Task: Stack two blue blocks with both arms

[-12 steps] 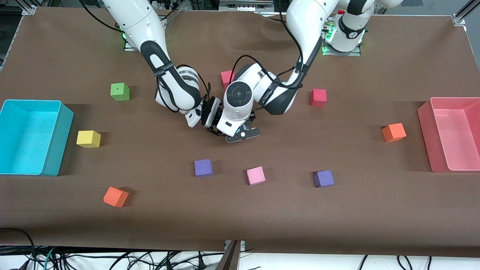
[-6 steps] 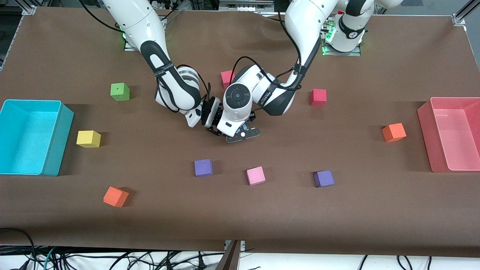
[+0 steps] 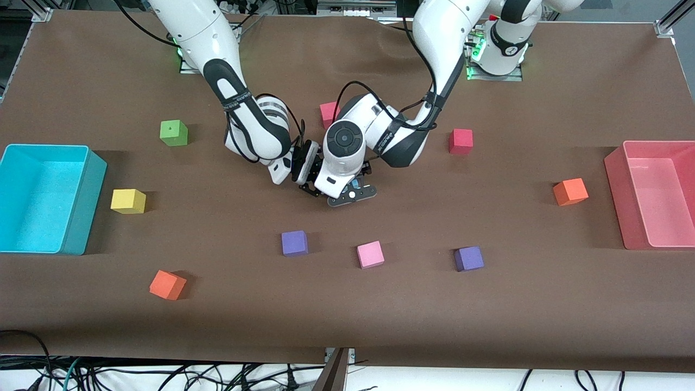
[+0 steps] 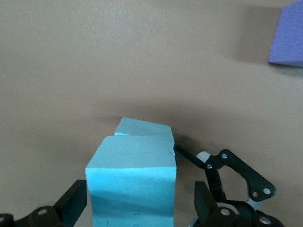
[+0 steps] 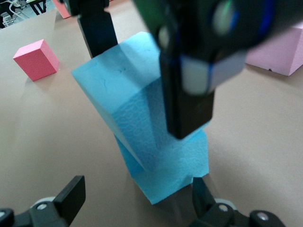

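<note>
The two blue blocks are stacked at the table's middle. They are hidden under the hands in the front view. In the left wrist view the upper block (image 4: 132, 184) sits on the lower block (image 4: 144, 128). My left gripper (image 4: 137, 203) is open around the upper block, with a gap at one finger (image 4: 204, 201). My right gripper (image 5: 137, 198) is open around the lower block (image 5: 175, 165), which rests on the table. The upper block (image 5: 128, 94) sits offset on it. In the front view the left gripper (image 3: 350, 194) and right gripper (image 3: 305, 172) are close together.
Two purple cubes (image 3: 295, 243) (image 3: 468, 258) and a pink cube (image 3: 370, 254) lie nearer the front camera. Red cubes (image 3: 460, 141) (image 3: 328, 113) lie near the arms. The cyan bin (image 3: 81, 228) and pink bin (image 3: 616, 179) stand at the table's ends.
The left gripper has opened wider over the stack. The right arm has not moved.
</note>
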Motion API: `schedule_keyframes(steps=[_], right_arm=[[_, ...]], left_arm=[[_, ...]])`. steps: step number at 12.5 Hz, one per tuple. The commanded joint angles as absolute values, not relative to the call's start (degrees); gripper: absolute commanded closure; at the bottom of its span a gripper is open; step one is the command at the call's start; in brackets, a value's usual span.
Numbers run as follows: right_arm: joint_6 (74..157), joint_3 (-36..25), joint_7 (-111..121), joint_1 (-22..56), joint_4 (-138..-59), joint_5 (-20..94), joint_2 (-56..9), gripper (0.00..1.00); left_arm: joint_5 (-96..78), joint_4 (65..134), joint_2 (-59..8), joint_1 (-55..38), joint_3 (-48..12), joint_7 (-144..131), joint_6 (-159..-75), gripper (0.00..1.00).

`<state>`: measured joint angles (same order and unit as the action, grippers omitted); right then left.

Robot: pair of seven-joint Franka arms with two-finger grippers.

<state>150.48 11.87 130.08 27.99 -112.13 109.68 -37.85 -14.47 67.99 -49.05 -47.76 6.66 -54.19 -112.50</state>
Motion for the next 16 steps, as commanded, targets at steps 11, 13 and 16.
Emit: schedule_keyframes(steps=[11,13,16], right_arm=[[137.9,11.6,100.1,21.2,-129.9,101.5,-20.9,0.0],[134.8,11.6,90.5,18.8,-130.7,93.7,-18.2,0.0],[127.7,9.2,74.8,16.5,-130.7,82.0,-14.8,0.0]], left_arm=[[-16.2,84.3,-16.0,-21.1,3.9,-30.1,-94.9,0.0],[-11.6,85.2,-11.9,-17.0,4.4,-23.2,-89.2,0.0],[-1.6,87.2,-7.7,-15.0,4.6,-15.7,-88.5,0.0]])
